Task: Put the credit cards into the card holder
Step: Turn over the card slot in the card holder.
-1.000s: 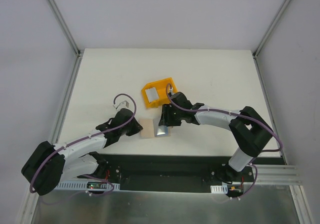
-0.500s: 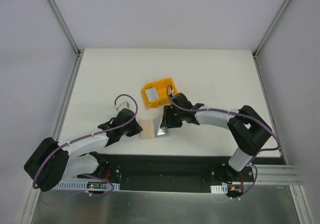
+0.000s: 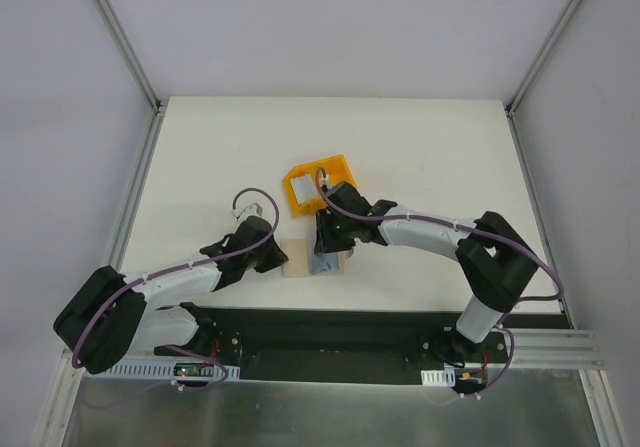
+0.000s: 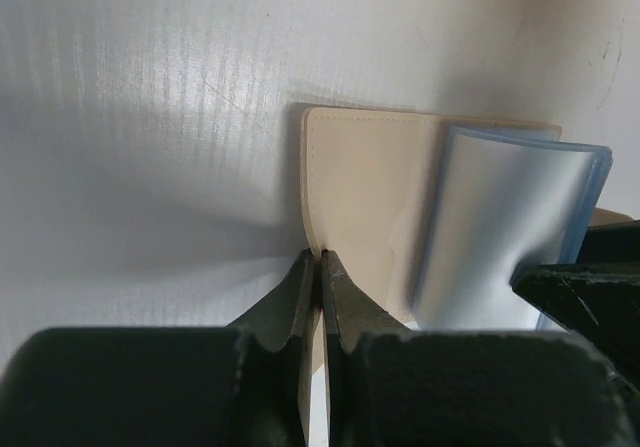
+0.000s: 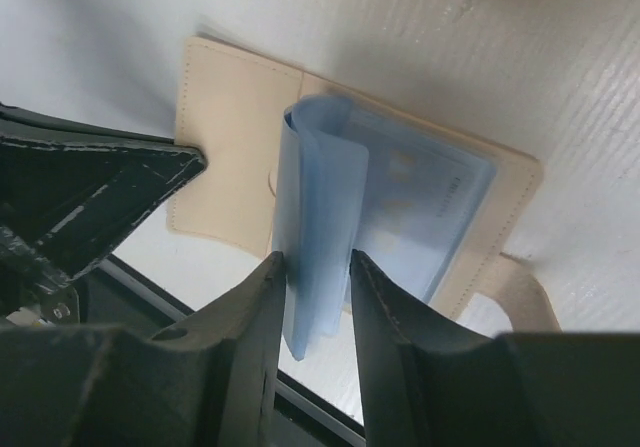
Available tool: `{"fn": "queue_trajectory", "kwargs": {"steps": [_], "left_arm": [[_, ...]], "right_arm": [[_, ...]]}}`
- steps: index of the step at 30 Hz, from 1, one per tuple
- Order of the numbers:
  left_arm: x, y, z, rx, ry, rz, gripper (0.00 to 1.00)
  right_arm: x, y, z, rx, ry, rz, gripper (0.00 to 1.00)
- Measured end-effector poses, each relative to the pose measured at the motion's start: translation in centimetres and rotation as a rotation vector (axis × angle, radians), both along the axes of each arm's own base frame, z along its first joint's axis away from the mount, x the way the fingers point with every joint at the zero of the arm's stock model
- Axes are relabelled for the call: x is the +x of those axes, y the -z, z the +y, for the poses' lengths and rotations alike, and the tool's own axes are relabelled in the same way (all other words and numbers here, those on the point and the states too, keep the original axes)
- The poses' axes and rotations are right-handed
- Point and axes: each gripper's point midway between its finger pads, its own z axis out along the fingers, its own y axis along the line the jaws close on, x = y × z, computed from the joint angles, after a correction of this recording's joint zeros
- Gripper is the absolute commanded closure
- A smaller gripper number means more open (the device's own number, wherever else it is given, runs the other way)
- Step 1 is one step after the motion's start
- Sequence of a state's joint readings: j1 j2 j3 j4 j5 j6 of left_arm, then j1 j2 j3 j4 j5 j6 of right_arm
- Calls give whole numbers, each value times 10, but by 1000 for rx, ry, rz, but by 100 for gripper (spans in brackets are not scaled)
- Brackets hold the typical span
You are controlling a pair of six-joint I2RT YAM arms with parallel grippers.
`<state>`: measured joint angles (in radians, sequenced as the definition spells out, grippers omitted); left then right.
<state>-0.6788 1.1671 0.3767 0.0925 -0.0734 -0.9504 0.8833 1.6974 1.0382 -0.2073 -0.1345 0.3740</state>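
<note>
Right wrist view: right gripper about half closed, both fingers pressed against a curled pale blue plastic sleeve rising from the open beige card holder. Left wrist view: left gripper fully closed, pinching the card holder's near edge, with the sleeve bowed upward over part of it. Only from top external: yellow bin just beyond the card holder, on the side away from the arms, with a silvery credit card lying inside.

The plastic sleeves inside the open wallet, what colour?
Translucent pale blue sleeves, clearest in the right wrist view.
</note>
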Motion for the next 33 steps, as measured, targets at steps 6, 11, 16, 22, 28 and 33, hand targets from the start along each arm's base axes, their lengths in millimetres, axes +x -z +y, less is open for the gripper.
{"fn": "queue_trajectory", "kwargs": {"steps": [6,11,16,22,28,33], "left_arm": [[0,0,-4,-14,10,2,100],[2,1,-7,-27,11,3,100],[3,4,-14,-64,10,11,100],[2,4,-18,-101,4,12,100],[2,4,-18,-106,3,9,100],[2,4,-18,-105,4,7,100]], "right_arm": [[-2,-1,9,28,-22,17,60],[-8,4,26,101,-52,76,55],[-12,-11,47,213,-99,90,49],[-15,-24,57,282,-144,104,48],[15,-38,41,271,-88,41,42],[71,-79,26,245,-5,-103,38]]}}
